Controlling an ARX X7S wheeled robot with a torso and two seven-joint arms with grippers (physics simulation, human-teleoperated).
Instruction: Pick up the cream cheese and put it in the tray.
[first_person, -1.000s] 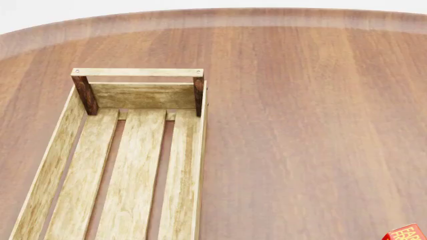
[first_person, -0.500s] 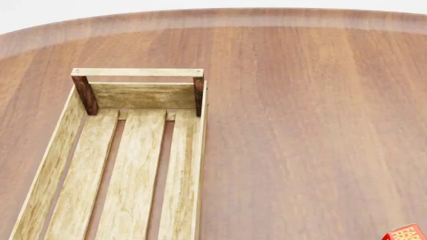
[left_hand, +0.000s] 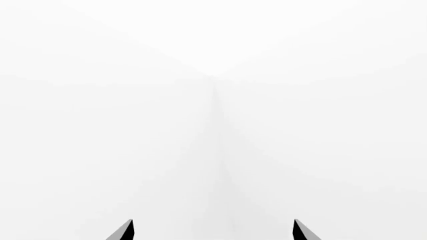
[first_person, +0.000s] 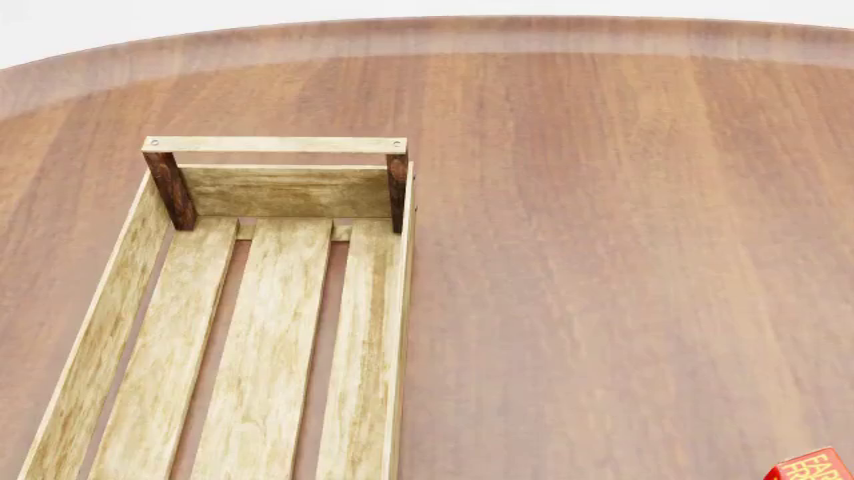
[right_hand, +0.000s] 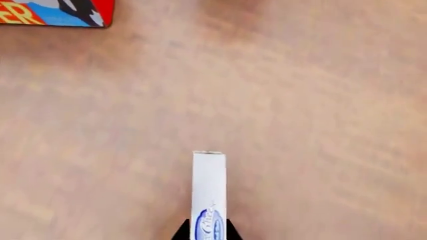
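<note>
Meanwhile nothing is shifting overhead; the right gripper (right_hand: 207, 235) is pinching the cream cheese (right_hand: 209, 192), the tray (first_person: 100, 330) is waiting, and the left gripper (left_hand: 212, 231) is gaping.

Only two dark tips of the left gripper (left_hand: 213, 231) enter its wrist view; everything beyond them is featureless white. The tray (first_person: 100, 340) runs off the head view's lower edge. The red box (right_hand: 53, 12) (lettering clipped) is cropped ahead of the right gripper (right_hand: 208, 232), whose fingers barely show beside the cream cheese (right_hand: 209, 192).
</note>
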